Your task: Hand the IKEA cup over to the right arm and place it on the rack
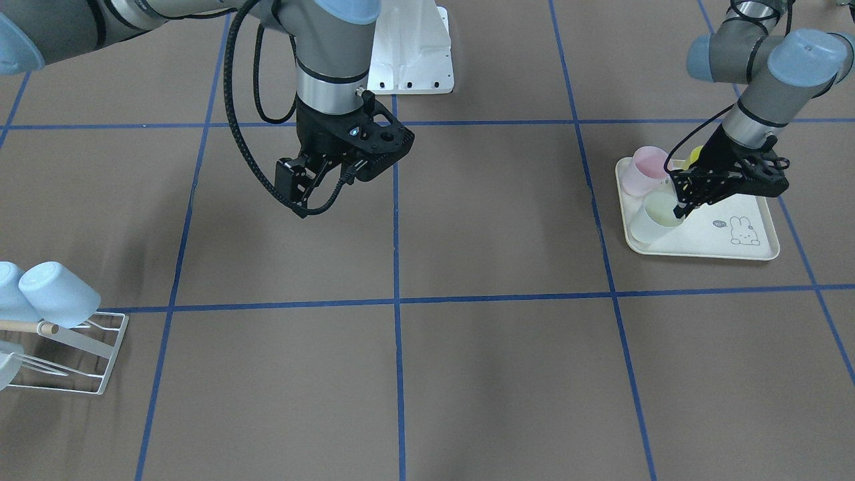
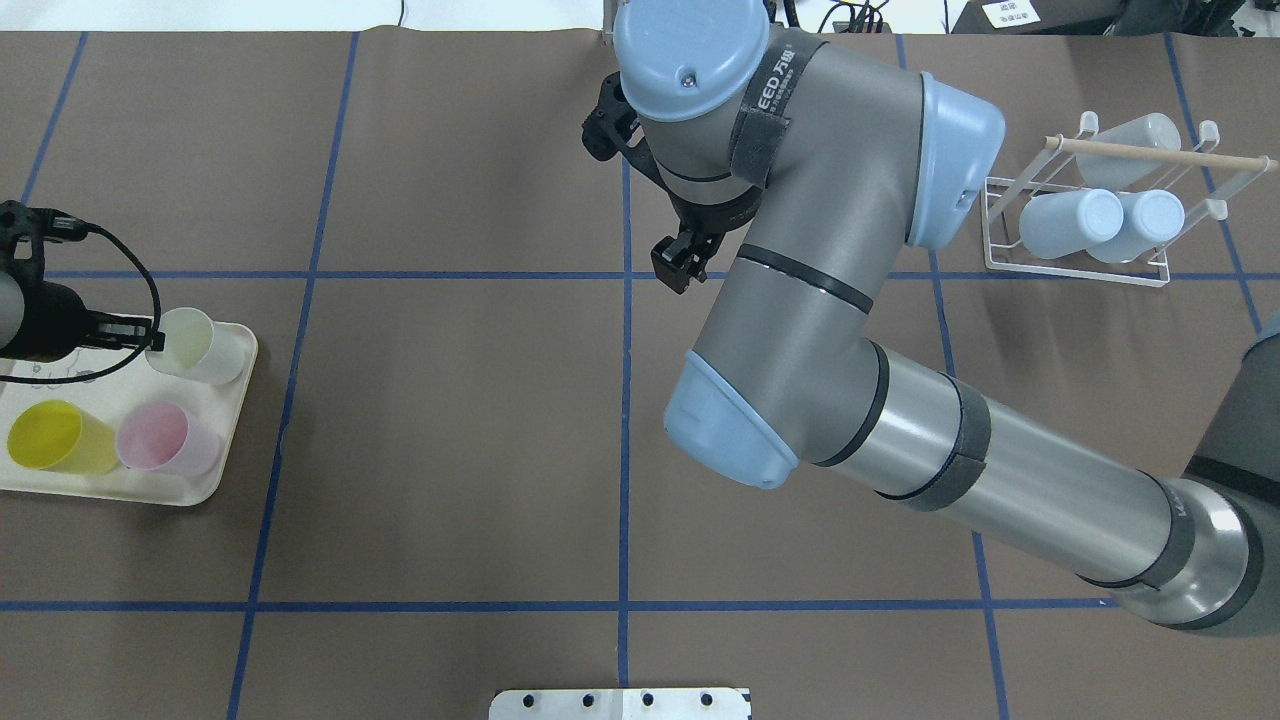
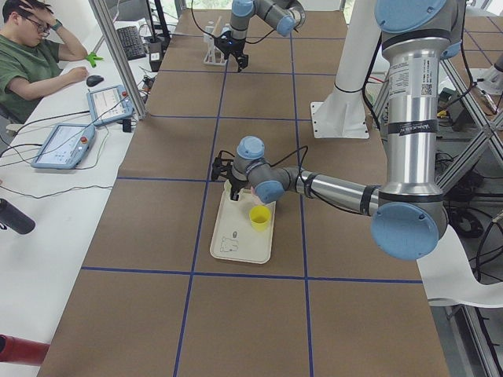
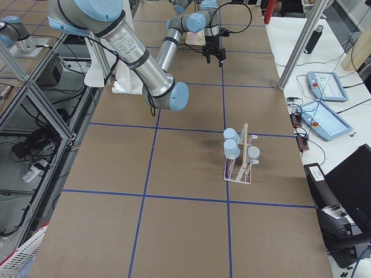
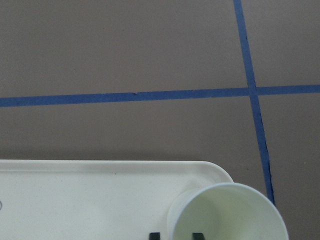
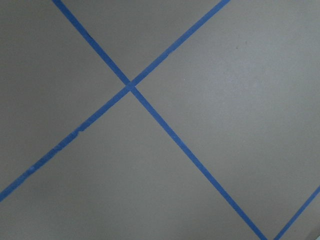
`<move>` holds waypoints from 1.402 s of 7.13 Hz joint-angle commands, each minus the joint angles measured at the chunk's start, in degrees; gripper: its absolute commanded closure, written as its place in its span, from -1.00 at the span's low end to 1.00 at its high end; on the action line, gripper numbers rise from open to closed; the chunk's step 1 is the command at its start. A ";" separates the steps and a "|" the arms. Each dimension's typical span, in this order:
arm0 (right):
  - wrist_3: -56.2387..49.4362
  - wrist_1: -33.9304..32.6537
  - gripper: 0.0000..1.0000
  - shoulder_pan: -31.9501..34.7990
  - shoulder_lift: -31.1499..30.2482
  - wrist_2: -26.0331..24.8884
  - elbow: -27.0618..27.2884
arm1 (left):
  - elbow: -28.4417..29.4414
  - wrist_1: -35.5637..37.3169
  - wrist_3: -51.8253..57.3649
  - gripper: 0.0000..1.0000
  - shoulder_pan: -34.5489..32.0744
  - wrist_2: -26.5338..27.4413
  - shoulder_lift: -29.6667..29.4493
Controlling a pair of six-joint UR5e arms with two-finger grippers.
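Observation:
The IKEA cup point(image 1: 658, 217) point(image 2: 200, 345) point(image 5: 230, 215) is pale green and stands at a corner of the cream tray point(image 1: 708, 250). My left gripper point(image 1: 680, 208) point(image 2: 150, 340) point(image 5: 176, 235) is closed on the cup's wall, with one fingertip inside the cup's rim and one outside. My right gripper point(image 1: 300, 190) point(image 2: 685, 268) hovers open and empty over the table's middle, above a crossing of blue tape lines. The white wire rack point(image 1: 100, 347) point(image 2: 1080, 265) point(image 4: 237, 174) with its wooden rod stands at the robot's far right.
A pink cup point(image 2: 165, 440) and a yellow cup point(image 2: 55, 437) share the tray. Light blue cups point(image 2: 1100, 220) hang on the rack. A white base plate point(image 1: 414, 60) lies by the robot. A person point(image 3: 31, 55) sits at a side desk.

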 commanded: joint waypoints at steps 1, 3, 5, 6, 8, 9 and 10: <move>-0.09 5.69 -1.00 0.11 -0.37 0.00 -0.15 | -0.55 0.03 0.03 1.00 -4.29 -5.40 -1.23; 0.35 17.03 -1.00 0.20 -2.38 0.26 -0.41 | -0.55 -0.05 -0.40 1.00 -10.27 -16.55 -5.00; 0.44 30.46 -1.00 0.02 -6.50 1.22 -0.59 | -0.81 -0.75 -4.59 1.00 -11.78 -22.91 -9.65; 0.53 39.06 -1.00 -0.15 -9.57 2.19 -0.68 | -1.95 -1.11 -11.85 1.00 -11.79 -24.85 -13.42; 0.44 52.44 -0.99 -1.20 -13.63 2.55 -0.85 | -3.97 -4.52 -24.16 1.00 -11.61 -25.04 -17.56; 0.35 55.81 -0.99 -1.82 -13.73 2.55 -1.03 | -3.98 -4.88 -28.66 1.00 -11.61 -25.04 -20.19; -0.26 58.02 -0.99 -2.69 -13.64 2.55 -1.03 | -3.72 -4.89 -30.88 1.00 -11.52 -25.04 -22.13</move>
